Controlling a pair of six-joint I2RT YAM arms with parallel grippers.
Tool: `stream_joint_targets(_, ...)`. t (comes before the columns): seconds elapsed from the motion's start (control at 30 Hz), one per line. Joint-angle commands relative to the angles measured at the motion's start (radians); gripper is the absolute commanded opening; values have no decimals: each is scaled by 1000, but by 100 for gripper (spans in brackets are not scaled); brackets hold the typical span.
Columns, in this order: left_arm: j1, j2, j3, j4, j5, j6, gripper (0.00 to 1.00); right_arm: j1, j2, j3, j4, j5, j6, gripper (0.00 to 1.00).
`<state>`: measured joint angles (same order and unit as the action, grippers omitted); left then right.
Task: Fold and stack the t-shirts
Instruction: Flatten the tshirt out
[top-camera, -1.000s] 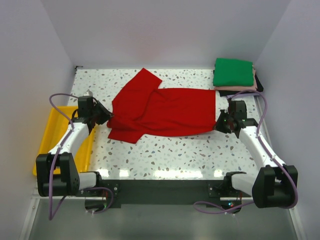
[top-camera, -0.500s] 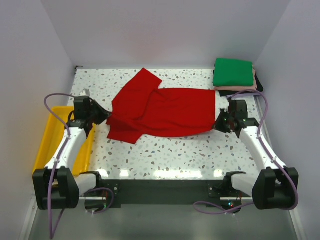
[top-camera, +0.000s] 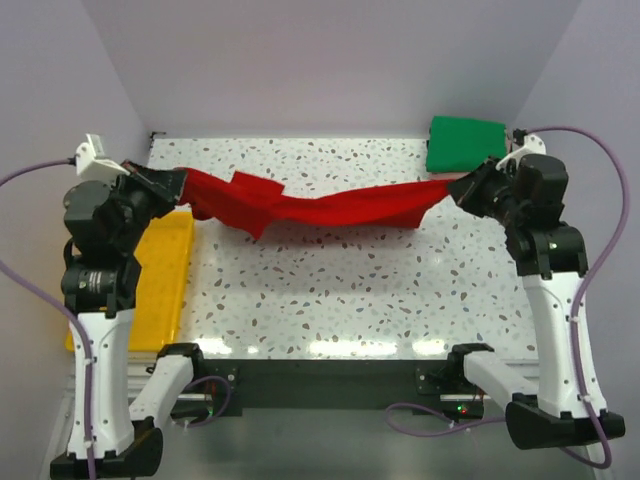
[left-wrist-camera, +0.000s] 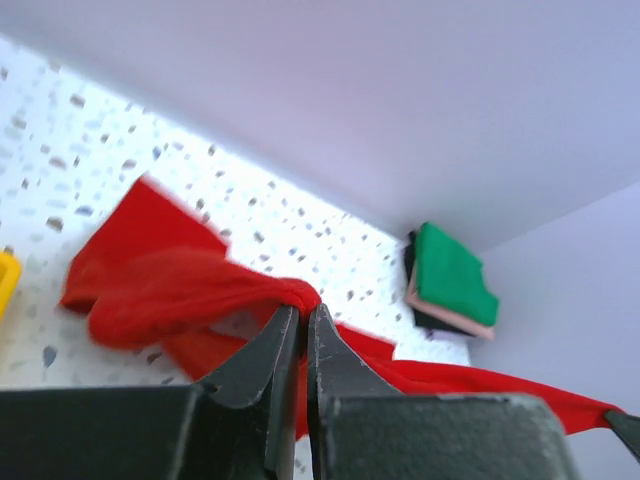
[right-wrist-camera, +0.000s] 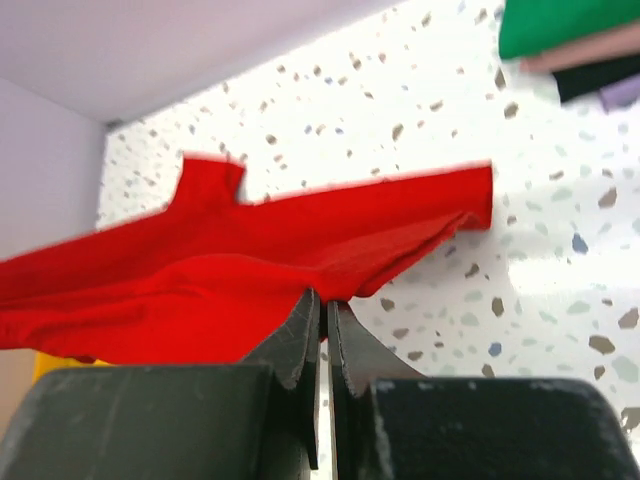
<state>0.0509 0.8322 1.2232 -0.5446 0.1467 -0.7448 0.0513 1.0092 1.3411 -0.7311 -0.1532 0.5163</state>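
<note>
Red t-shirt (top-camera: 310, 205): slung in air above table (top-camera: 330, 300), sagging mid-span, left end bunched. Left gripper (top-camera: 176, 184), right gripper (top-camera: 457, 188): each clamped tight on opposite end of cloth. Which edge each grips: unclear, possibly sleeve and hem. Handling advice: even tension both ends, lower flat before folding, clear of green-topped folded stack (top-camera: 465, 143).

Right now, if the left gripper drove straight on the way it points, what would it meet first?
The red t-shirt pinched in the left gripper: its bunched cloth sits right at the fingertips. Beyond it, the line seems to head toward the folded stack, though depth there is unclear.
</note>
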Motion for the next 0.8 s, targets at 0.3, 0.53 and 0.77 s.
stream_joint_targets(0.3, 1, 80, 421, -54, 7, -38, 0, 1, 17, 391, -203, 31, -9, 0)
stream_joint_targets(0.53, 0, 272, 458, 133, 2, -28, 0, 1, 220, 382, 44, -52, 47, 0)
stream_joint_targets(0.77, 10, 669, 638, 363, 89, -39, 0, 1, 579, 548, 274, -137, 71, 0)
